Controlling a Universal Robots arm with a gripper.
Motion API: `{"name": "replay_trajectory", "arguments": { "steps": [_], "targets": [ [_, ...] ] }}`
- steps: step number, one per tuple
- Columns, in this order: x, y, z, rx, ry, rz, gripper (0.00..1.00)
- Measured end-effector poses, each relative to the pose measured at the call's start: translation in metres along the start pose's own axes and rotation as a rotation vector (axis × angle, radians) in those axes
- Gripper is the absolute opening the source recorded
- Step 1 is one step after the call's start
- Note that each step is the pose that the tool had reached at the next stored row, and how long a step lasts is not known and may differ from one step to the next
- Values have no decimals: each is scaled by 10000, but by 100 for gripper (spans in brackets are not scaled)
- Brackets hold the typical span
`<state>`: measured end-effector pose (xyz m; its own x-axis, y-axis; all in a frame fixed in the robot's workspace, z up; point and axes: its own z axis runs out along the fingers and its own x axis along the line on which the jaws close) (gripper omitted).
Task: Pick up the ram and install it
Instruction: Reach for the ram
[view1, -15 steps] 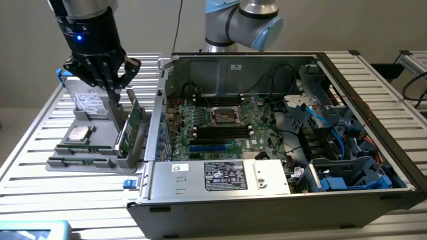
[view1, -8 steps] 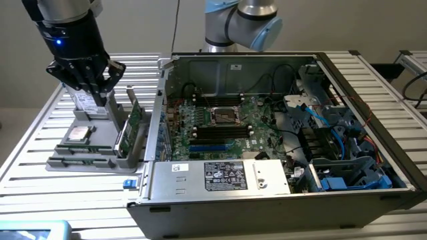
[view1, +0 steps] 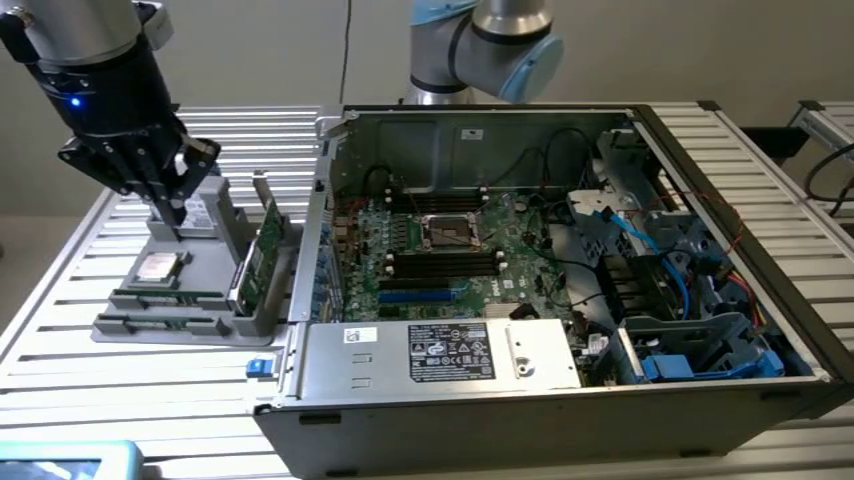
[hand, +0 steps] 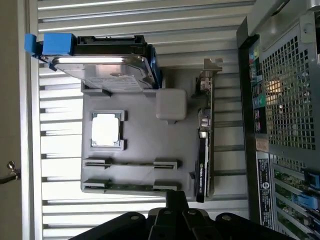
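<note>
Hovering clenched and empty over the parts tray (view1: 200, 330), the claw (view1: 171, 212); ram (hand: 131, 187) resting in its holder; best approach: jaws squared across its thin edge, straight descent.

The exterior view looks down obliquely from high over the counter (view1: 134, 390), covering case (view1: 561, 400) and tray (view1: 174, 330). My wrist view faces straight down past my gripper (hand: 176, 199), close above the tray (hand: 145, 145). Both share tray and case wall.

The tray (hand: 142, 147) is matt grey plastic, the slatted table (view1: 120, 380) bare metal, the hard drive (hand: 110, 75) shiny metal.
</note>
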<state>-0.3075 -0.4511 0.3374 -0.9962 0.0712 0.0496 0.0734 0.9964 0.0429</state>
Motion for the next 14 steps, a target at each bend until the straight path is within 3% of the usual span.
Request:
{"name": "replay_trajectory", "arguments": {
  "steps": [6, 14],
  "targets": [
    [172, -27, 70, 39, -3, 0, 11],
    [366, -43, 107, 331, -24, -17, 11]
  ]
}}
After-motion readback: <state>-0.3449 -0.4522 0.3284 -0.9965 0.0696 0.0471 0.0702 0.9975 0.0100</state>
